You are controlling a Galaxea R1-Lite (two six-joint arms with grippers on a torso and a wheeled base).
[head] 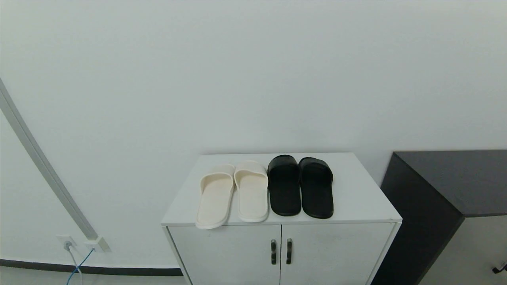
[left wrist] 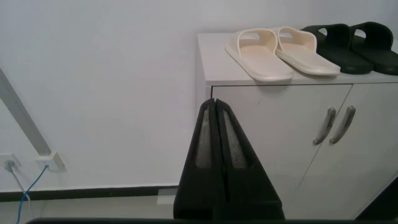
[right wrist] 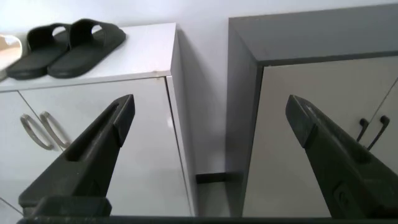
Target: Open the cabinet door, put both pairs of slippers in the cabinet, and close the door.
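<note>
Stage: not begun, by my read. Both doors of the white cabinet point(head: 336, 249) are shut and nothing is held.
Cream slippers point(head: 233, 194): side by side on the cabinet top point(head: 360, 198), toes to the wall. The left cream slipper point(head: 214, 198) has its heel hanging over the front edge.
Black slippers point(head: 301, 186): on the same top, just beside the cream pair; touching or a hair apart, I cannot tell.
Left end effector point(left wrist: 215, 102): fingers pressed together, empty, low in front of the cabinet's left corner.
Right end effector point(right wrist: 210, 102): fingers wide apart, empty, facing the gap between the white cabinet and the dark cabinet point(head: 420, 221).
Handles point(head: 273, 251): two upright bars close together at the centre seam.
Risk, jolt: a sharp door pull could shake the overhanging slipper onto the floor.
Risk, handles: they sit so close that a finger may hook both, or slip off.
Risk, left side: it must part before any grasp; going in closed would only shove.
Risk, crowding: the pairs are packed tight, so lifting one may drag its neighbour.
In the way: the dark cabinet stands just beside on the right; it may cramp the right door's swing and my right arm.
Around: wall socket point(head: 65, 240) with cables point(head: 77, 265) low on the left, slanted trunking point(head: 39, 162) above; well apart from the work.
</note>
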